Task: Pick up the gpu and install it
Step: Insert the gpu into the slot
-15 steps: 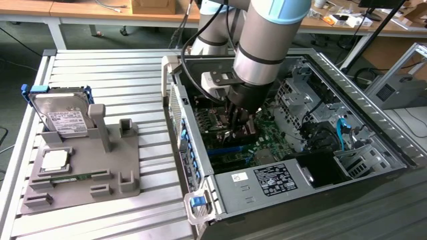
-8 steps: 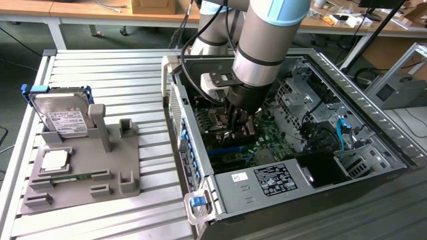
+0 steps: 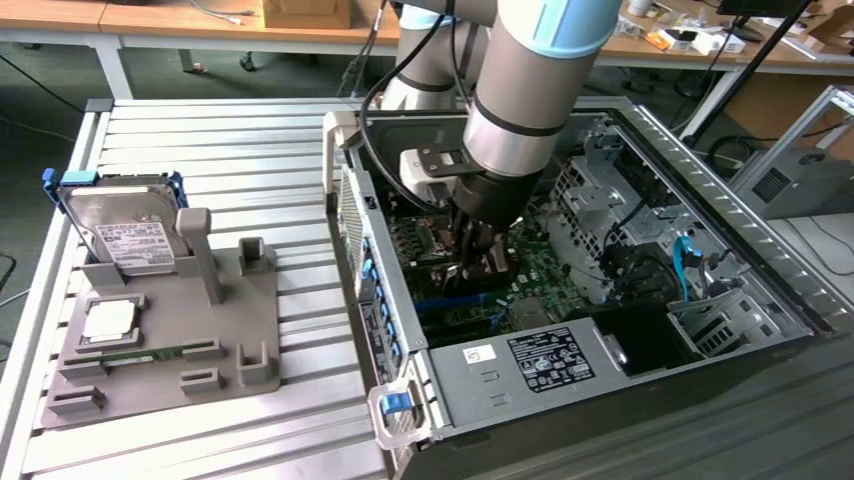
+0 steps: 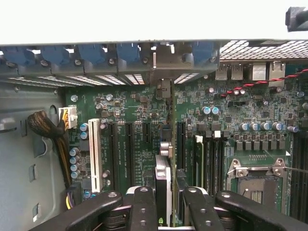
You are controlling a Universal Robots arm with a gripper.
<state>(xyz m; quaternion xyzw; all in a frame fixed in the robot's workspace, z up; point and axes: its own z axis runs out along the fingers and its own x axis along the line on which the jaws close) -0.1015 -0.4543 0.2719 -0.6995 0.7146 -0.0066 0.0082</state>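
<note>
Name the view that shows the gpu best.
The wrist view: the gpu stands edge-on between the fingers, over the motherboard slots. In the exterior view the arm hides most of it.

Exterior view high, angled down over computer case (image 3: 747, 240), wrist view close above its motherboard (image 4: 139, 120)

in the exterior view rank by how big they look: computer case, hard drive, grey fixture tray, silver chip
1. computer case
2. grey fixture tray
3. hard drive
4. silver chip
</note>
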